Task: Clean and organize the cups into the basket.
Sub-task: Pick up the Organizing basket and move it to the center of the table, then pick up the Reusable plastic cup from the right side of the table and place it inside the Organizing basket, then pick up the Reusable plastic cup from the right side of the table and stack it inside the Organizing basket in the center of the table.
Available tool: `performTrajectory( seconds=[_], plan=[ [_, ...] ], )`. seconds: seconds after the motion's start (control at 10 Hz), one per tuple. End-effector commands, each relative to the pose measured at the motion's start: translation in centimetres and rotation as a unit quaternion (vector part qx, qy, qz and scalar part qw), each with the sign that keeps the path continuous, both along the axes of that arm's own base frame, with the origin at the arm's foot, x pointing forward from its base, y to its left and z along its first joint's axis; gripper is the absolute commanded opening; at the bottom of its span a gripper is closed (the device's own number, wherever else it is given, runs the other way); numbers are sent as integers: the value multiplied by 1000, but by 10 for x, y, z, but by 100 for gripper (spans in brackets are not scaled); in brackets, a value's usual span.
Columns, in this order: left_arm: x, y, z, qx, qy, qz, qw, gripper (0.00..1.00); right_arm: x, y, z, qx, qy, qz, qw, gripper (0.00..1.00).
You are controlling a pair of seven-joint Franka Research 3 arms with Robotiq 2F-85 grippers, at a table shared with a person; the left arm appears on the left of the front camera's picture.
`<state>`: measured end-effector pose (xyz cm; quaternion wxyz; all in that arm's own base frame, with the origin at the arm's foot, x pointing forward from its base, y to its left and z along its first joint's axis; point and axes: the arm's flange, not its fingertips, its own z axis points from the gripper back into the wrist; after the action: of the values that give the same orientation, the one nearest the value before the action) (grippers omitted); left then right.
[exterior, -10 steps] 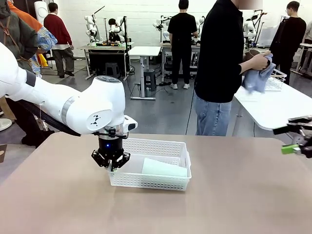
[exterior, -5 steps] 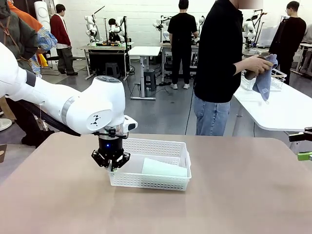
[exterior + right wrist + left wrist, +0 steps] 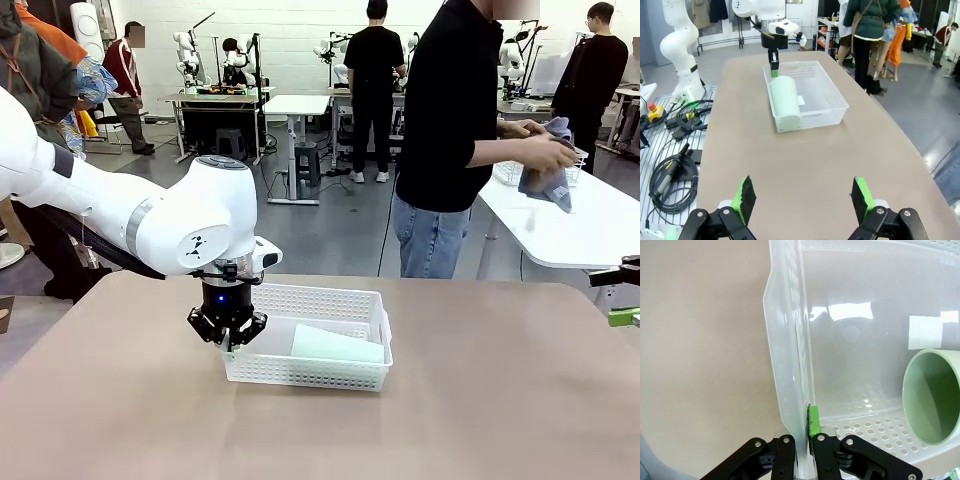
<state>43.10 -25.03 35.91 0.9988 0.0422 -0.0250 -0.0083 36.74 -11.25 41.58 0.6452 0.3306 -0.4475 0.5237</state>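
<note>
The white perforated basket sits mid-table with one pale mint cup lying on its side inside. My left gripper points straight down, shut on the basket's left wall. In the left wrist view my gripper pinches that wall between the pads, and the cup's open mouth faces the camera. The right wrist view looks along the table at the basket, the cup and the left gripper. My right gripper stands open and empty, at the table's right edge.
The person at the far side holds a blue-grey cloth in both hands over a white side table; what it wraps is hidden. A white wire basket stands there. Cables lie beside the brown table.
The person's hands and cloth moved right and down toward the white table. My right gripper drew back toward the picture's right edge. The left arm, basket and cup stayed still.
</note>
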Motion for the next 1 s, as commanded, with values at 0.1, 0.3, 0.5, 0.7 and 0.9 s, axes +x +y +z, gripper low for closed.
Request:
performTrajectory(
  seconds=[0.1,0.3,0.5,0.7,0.9],
  plan=[
    [-1,0,1,7,-5,-6,1000,0,-5,2,0,2,9,-3,1000,100],
    [-1,0,1,7,-5,-6,1000,0,-5,2,0,2,9,-3,1000,100],
    [-1,0,1,7,-5,-6,1000,0,-5,2,0,2,9,-3,1000,100],
    [-1,0,1,7,-5,-6,1000,0,-5,2,0,2,9,-3,1000,100],
    [-1,0,1,7,-5,-6,1000,0,-5,2,0,2,9,-3,1000,100]
  ],
)
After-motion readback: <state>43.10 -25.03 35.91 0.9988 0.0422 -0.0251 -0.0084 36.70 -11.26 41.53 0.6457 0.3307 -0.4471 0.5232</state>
